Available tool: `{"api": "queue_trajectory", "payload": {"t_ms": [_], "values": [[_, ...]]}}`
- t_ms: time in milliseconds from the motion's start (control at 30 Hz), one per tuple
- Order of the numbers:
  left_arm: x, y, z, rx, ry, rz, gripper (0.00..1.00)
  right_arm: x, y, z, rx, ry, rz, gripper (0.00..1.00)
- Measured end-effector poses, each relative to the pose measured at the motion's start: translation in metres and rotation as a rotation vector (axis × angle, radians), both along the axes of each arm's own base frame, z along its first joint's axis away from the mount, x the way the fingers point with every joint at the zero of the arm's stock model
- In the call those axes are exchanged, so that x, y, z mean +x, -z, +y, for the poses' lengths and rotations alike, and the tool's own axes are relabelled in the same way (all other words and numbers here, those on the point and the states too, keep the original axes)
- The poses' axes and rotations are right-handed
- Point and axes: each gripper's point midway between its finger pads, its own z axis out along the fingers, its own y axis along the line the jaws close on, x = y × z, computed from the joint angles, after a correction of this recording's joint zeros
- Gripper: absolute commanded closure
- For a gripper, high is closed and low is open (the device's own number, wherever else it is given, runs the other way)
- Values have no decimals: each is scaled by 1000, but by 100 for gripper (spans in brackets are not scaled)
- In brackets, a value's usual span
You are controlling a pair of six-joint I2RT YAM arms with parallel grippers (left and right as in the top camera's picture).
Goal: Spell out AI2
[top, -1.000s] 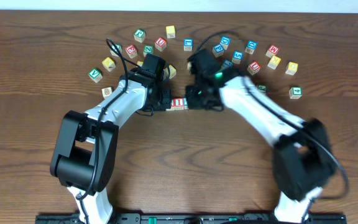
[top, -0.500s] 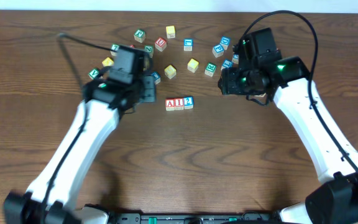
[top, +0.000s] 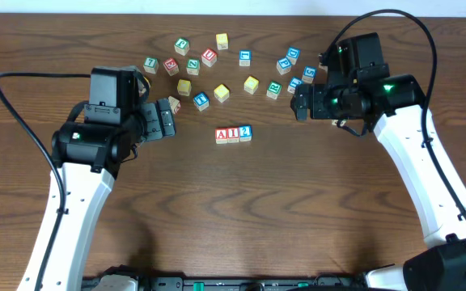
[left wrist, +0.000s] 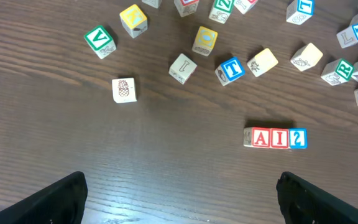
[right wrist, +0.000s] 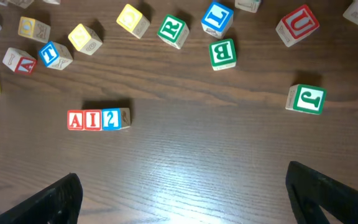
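Three letter blocks stand touching in a row mid-table: a red A (top: 222, 135), a red I (top: 233, 134) and a blue 2 (top: 245, 133). The left wrist view shows the same row, A (left wrist: 260, 138), I (left wrist: 279, 138), 2 (left wrist: 298, 138), up and to the right of my fingers. In the right wrist view the row (right wrist: 98, 119) lies upper left. My left gripper (top: 167, 120) hangs open to the left of the row, holding nothing. Well off to the right, my right gripper (top: 299, 101) is open and holds nothing. Bare wood fills both jaw gaps.
Several loose letter blocks are scattered in an arc behind the row, among them a blue T (left wrist: 230, 70), a green V (left wrist: 99, 40), a green J (right wrist: 306, 99) and a red U (right wrist: 297, 25). A black cable (top: 23, 77) loops off the left arm.
Both grippers were shut at the ends of the row a second ago. They have opened and drawn away, the left to the left, the right to the right. The row stays put.
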Motion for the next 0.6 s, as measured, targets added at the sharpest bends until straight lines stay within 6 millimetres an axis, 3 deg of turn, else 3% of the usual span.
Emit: {"api": "queue_trajectory", "payload": {"t_ms": [300, 500, 600], "values": [[0, 0, 0, 0, 0, 0, 3, -5, -11, -2, -3, -2, 3, 1], [0, 0, 0, 0, 0, 0, 3, -15, -77, -12, 18, 17, -121, 1], [0, 0, 0, 0, 0, 0, 3, -30, -99, -17, 24, 22, -161, 1]]}}
